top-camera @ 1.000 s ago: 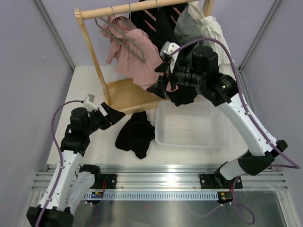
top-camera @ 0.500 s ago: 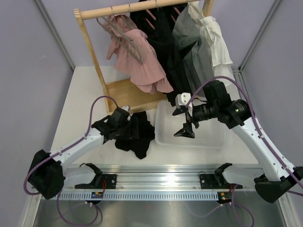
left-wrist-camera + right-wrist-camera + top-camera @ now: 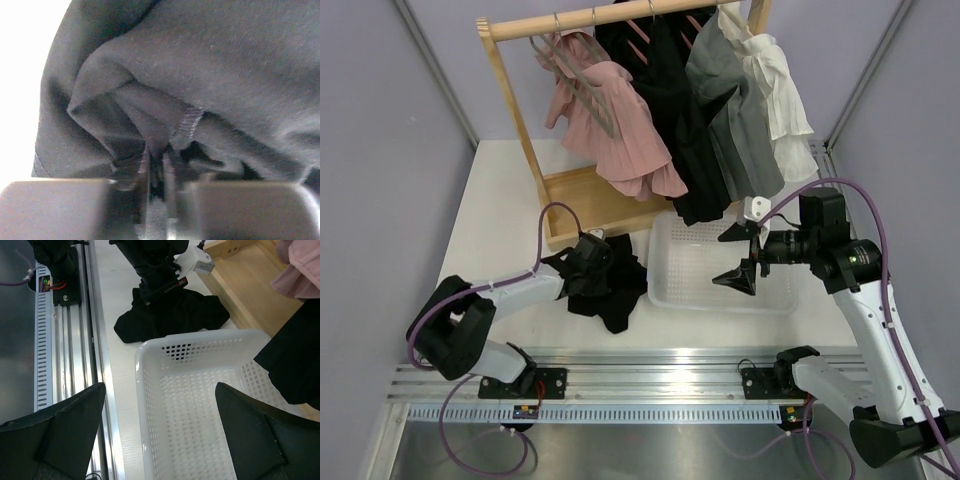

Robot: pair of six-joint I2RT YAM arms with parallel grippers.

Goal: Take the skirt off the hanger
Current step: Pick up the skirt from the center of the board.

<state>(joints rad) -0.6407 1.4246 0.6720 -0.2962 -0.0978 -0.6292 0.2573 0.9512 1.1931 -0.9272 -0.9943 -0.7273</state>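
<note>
The tips of my left gripper point(image 3: 156, 167) vanish inside folds of the skirt point(image 3: 225, 70). The wrist view's edge crops my right gripper point(image 3: 160, 387) at 5 and 7 o'clock.

The black skirt point(image 3: 612, 283) lies crumpled in a dark heap on the white bench point(image 3: 500, 200), toward 7 o'clock. A stitched fold at its 10 o'clock edge sits pinched in the left pincer point(image 3: 156, 172). A grey hanger point(image 3: 590, 95) hangs tilted at 11 o'clock, well apart.

black skirt point(image 3: 616, 287), white perforated basket point(image 3: 720, 304), pink garment point(image 3: 620, 140), wooden rack point(image 3: 582, 194)
</note>
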